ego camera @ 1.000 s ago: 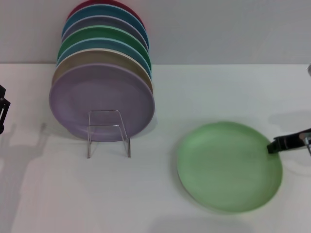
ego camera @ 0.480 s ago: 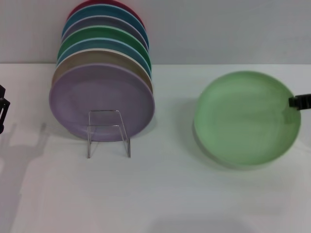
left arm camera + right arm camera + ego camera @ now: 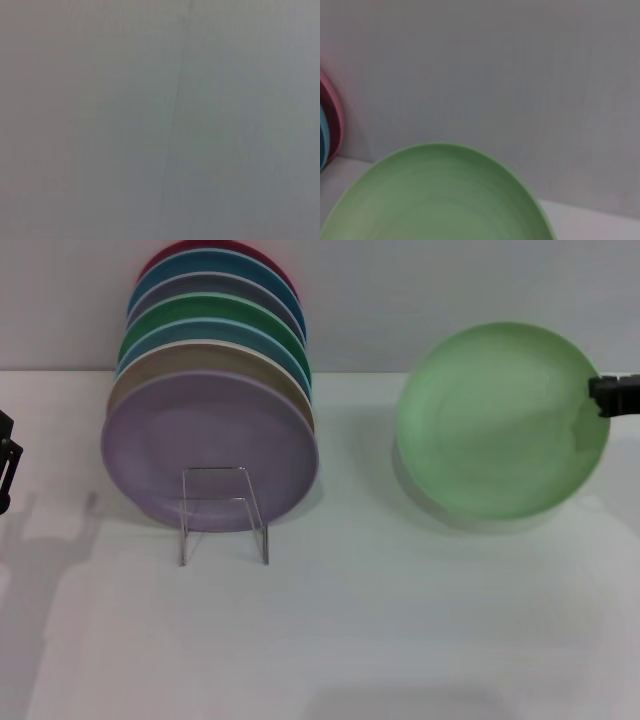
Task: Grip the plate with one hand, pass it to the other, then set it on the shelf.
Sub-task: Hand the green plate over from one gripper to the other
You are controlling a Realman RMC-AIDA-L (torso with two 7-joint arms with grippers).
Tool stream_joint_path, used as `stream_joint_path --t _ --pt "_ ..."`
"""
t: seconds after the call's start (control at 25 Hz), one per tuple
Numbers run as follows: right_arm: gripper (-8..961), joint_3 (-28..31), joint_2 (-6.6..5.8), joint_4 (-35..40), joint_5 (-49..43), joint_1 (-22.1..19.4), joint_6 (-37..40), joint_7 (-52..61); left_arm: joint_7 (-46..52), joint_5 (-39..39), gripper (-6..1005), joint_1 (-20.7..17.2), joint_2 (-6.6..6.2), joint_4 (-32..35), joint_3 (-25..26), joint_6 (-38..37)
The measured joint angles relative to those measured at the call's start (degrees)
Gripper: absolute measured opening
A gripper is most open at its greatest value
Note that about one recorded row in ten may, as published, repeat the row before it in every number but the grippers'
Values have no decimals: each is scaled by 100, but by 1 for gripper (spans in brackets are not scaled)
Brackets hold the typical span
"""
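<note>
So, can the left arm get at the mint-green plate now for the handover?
Probably yes, with a long reach. The plate hangs above the table, held at its right edge by the right tool. Its left rim is free, though the left tool sits far off, past the shelf.

The right gripper [image 3: 600, 395] holds the plate [image 3: 500, 420] by its right edge, lifted and tilted, well right of the shelf [image 3: 224, 514] with its standing plates [image 3: 210, 390].

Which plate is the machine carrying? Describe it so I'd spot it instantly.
Start at the white table and look right of the row of coloured plates. The pale mint-green round plate hangs tilted above the tabletop, pinched at its right rim by the right claw. Unlike the rest, it stands alone.
</note>
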State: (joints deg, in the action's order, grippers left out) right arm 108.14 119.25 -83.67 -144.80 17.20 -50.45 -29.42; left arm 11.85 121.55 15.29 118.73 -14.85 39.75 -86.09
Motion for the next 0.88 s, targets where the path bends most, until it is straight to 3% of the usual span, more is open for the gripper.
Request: stream_joint_path --t 0.28,0.52,0.88 --pt "19 -634 -2 343 0 -58 1231 -186 8 3 767 4 0 0 1 -5" --pt "19 -1405 -4 430 -16 -352 2539 -202 10 20 767 26 0 0 -17 -5" --pt "18 -1892 5 525 -24 -621 3519 -205 11 16 766 43 -1 0 1 -6"
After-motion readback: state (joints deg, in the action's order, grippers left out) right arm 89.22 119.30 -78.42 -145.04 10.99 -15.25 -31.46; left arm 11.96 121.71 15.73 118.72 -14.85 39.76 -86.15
